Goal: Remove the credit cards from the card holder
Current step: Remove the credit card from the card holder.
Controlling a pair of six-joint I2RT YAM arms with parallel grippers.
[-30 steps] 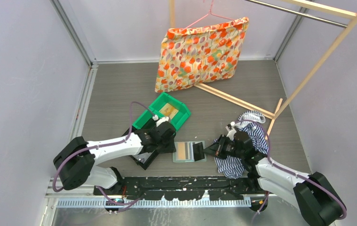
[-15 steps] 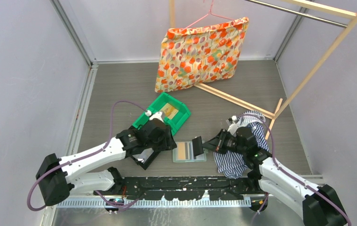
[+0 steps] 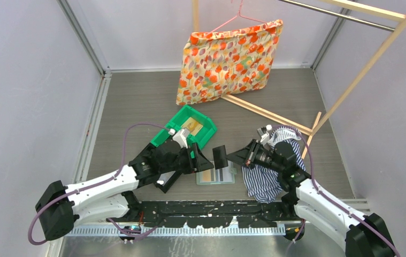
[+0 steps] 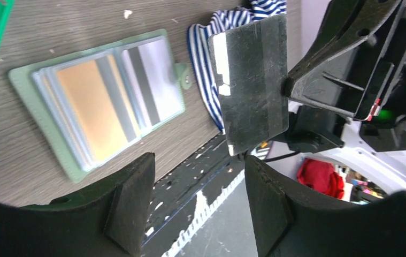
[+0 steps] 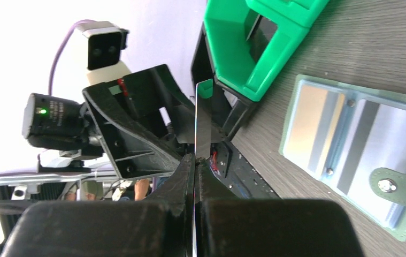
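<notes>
We pass one card across
Our right gripper (image 5: 194, 160) pinches a credit card (image 4: 250, 83); our left gripper (image 4: 198, 171), spread wide facing it, likely closes on it next.

A robot lab cell: plain panel walls (image 3: 24, 80) and aluminium framing (image 3: 81, 36) enclose a table (image 3: 131, 101) bearing 2 arms (image 3: 104, 182).

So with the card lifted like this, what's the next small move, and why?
Probably ease the left gripper forward around the dark card. The right gripper pinches it by one edge, clear of the card holder, and the left's jaws stand open facing it, not yet around it.
</notes>
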